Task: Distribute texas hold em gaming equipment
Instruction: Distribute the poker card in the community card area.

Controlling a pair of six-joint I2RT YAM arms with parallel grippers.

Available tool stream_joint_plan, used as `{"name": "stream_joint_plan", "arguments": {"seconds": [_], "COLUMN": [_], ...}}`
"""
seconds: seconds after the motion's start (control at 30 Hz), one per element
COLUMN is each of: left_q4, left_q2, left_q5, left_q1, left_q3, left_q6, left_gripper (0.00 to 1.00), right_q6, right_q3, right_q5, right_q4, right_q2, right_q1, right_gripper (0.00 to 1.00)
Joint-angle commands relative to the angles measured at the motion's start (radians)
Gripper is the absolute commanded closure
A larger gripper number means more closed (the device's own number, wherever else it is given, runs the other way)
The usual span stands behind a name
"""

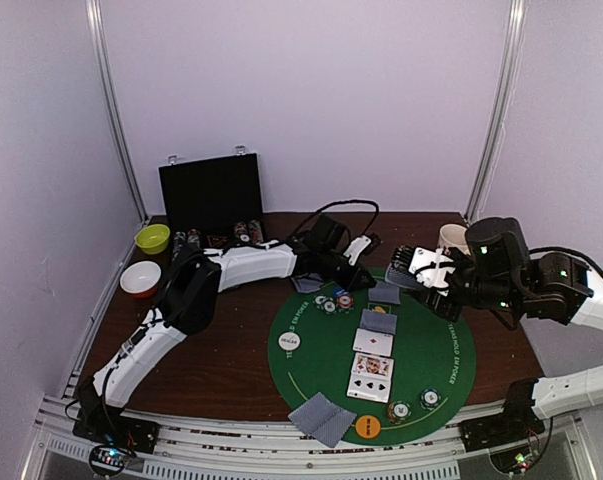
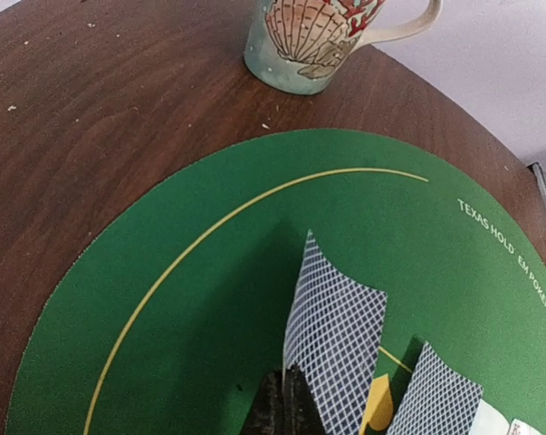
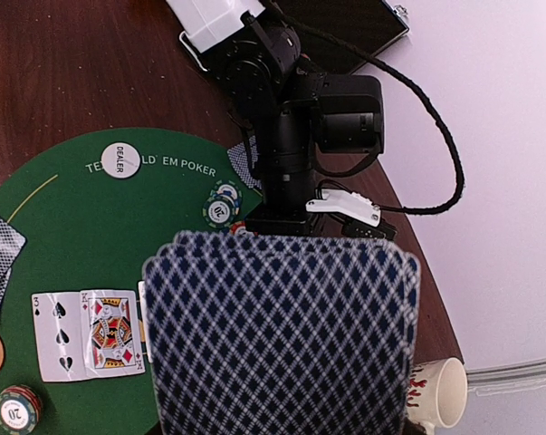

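Note:
My left gripper (image 1: 358, 281) (image 2: 289, 399) is shut on the edge of a grey-blue-backed card (image 2: 338, 326), which curls up from the green mat (image 1: 311, 375). My right gripper (image 1: 423, 270) holds a fanned deck of cards (image 3: 282, 335) above the mat's far right; the deck hides its fingers. A face-down card (image 1: 378, 321) and several face-up cards (image 1: 371, 378) lie mid-mat. Two more face-down cards (image 1: 321, 418) lie at the near edge. Chips (image 1: 333, 300) sit near the left gripper, and others (image 1: 399, 410) near the front. The orange disc (image 1: 367, 427) and the white dealer disc (image 1: 289, 341) lie on the mat.
The black hinged case (image 1: 213, 195) stands open at the back left. A yellow-green bowl (image 1: 153, 238) and a red-rimmed bowl (image 1: 141, 278) sit at the left. The printed mug (image 1: 451, 238) (image 2: 300, 41) stands at the back right, beside the right gripper.

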Motion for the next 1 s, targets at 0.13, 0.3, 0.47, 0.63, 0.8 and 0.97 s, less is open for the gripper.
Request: {"name": "stream_joint_plan", "arguments": {"seconds": [0.13, 0.3, 0.47, 0.63, 0.8, 0.97], "left_q4": [0.016, 0.020, 0.025, 0.025, 0.018, 0.038], "left_q2": [0.005, 0.006, 0.010, 0.019, 0.018, -0.010], "left_q5": [0.021, -0.008, -0.027, -0.032, -0.039, -0.028], "left_q1": [0.004, 0.007, 0.008, 0.010, 0.010, 0.015], "left_q3": [-0.034, -0.035, -0.035, -0.033, -0.034, -0.051], "left_q6": [0.066, 0.061, 0.069, 0.076, 0.076, 0.045], "left_gripper": [1.00, 1.00, 1.00, 0.99, 0.85, 0.75], "right_q6": [0.006, 0.007, 0.011, 0.010, 0.010, 0.069], "right_q3": [0.011, 0.012, 0.008, 0.009, 0.009, -0.012], "right_q5": [-0.012, -0.013, -0.012, -0.012, -0.006, 0.071], "right_q4": [0.015, 0.016, 0.010, 0.009, 0.012, 0.037], "right_q2": [-0.005, -0.007, -0.007, -0.007, -0.001, 0.006], "right_q1": [-0.001, -0.001, -0.001, -0.001, -0.002, -0.002], "right_gripper": [0.56, 0.56, 0.56, 0.56, 0.56, 0.56]}}
